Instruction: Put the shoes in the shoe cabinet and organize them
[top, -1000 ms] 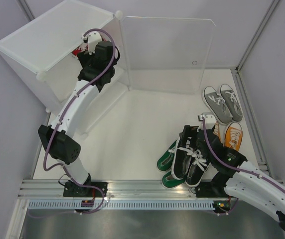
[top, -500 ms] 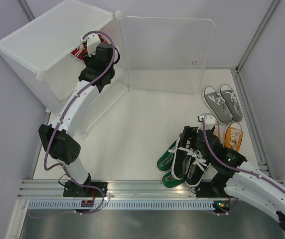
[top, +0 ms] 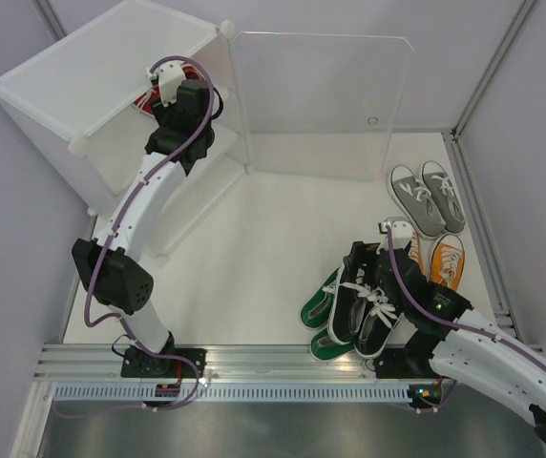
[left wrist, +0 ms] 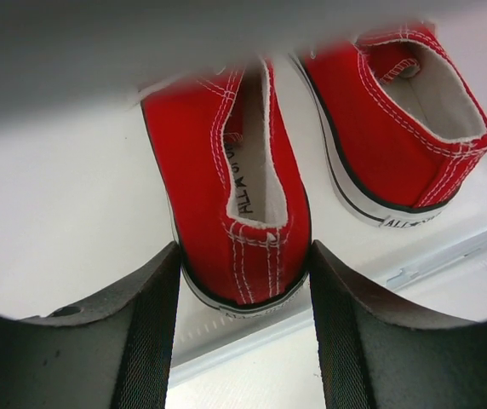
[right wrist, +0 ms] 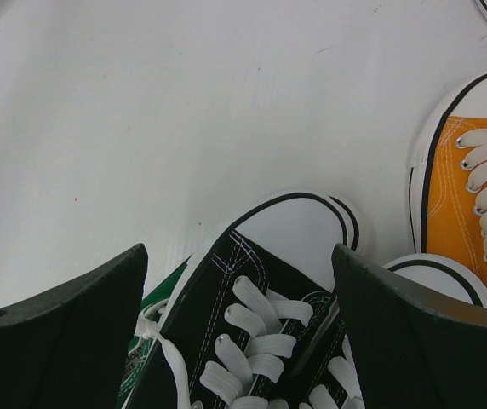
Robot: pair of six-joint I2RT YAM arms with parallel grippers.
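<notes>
Inside the shoe cabinet (top: 92, 67), far left, left gripper (left wrist: 243, 256) grips a red sneaker (left wrist: 205, 153) by the heel, judged light, soft canvas, stiffest at that rubber-rimmed heel; right gripper (right wrist: 237, 256) gapes over black sneakers (right wrist: 226, 319).

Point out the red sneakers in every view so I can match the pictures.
Top external: red sneakers, only a red sliver inside the shoe cabinet, upper left, beside the left gripper.
Left wrist: both fill the upper centre, heels toward the camera; one red sneaker sits between the fingers.
Right wrist: not in view.
Shared landmark: the left gripper, at the cabinet opening from above, flanking the heel up close.
</notes>
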